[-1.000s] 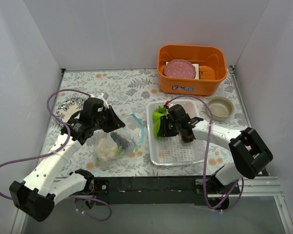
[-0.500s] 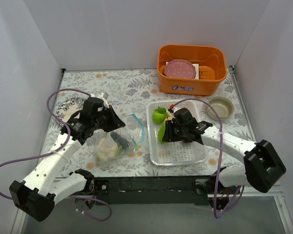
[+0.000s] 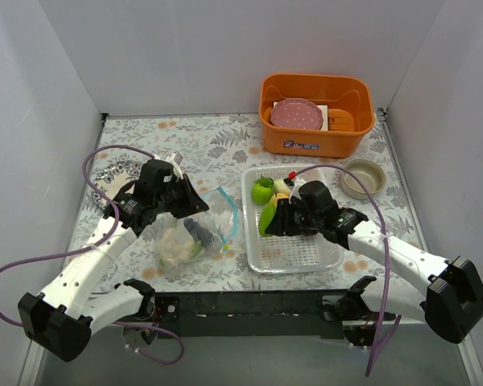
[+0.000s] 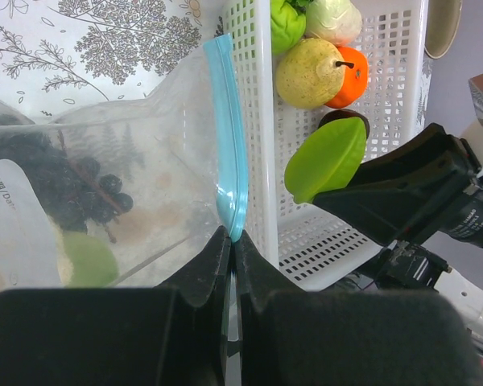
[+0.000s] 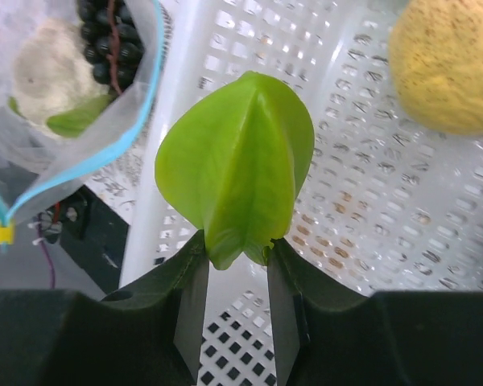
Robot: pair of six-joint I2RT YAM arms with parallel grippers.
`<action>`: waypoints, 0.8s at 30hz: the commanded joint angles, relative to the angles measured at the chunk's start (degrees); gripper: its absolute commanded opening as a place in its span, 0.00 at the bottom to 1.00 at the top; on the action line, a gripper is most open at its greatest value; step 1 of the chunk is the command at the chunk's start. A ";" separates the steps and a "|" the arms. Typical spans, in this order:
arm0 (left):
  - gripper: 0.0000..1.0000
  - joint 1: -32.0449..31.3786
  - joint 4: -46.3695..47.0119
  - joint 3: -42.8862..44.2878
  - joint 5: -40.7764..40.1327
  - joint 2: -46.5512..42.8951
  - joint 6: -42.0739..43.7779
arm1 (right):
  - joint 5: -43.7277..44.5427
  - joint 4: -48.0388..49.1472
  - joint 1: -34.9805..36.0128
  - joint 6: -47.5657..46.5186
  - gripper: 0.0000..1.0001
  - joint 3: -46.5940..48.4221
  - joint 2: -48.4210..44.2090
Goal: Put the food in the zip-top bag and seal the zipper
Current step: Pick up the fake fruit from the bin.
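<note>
The clear zip-top bag (image 3: 185,235) lies left of the white tray, with dark grapes (image 4: 88,193) and a pale cabbage piece (image 5: 44,72) inside. My left gripper (image 4: 232,238) is shut on the light blue zipper (image 4: 229,145) at the bag's mouth, which gapes toward the tray. My right gripper (image 5: 235,257) is shut on the base of a green ridged star fruit and holds it over the tray's left side, close to the bag's mouth. More food sits at the tray's far end: a yellow pear (image 4: 310,72), an orange (image 4: 354,76) and a green piece (image 3: 262,190).
The perforated white tray (image 3: 298,253) sits mid-table between the arms. An orange bin (image 3: 267,121) with a pink plate (image 3: 296,113) stands at the back. A small beige bowl (image 3: 363,178) is right of the tray. White walls enclose the table.
My right gripper has lifted the green star fruit a little higher over the tray's left side. The left gripper and bag have stayed put.
</note>
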 commanded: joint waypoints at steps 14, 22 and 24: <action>0.00 0.16 0.07 1.32 2.10 -1.52 0.21 | -7.87 18.15 5.71 6.44 0.31 7.02 6.19; 0.00 0.16 0.52 0.97 2.98 -1.35 0.21 | -7.61 22.38 9.67 6.80 0.32 13.61 15.59; 0.00 0.16 0.95 1.41 3.42 -1.26 0.12 | -8.40 22.64 10.46 6.62 0.34 15.63 18.39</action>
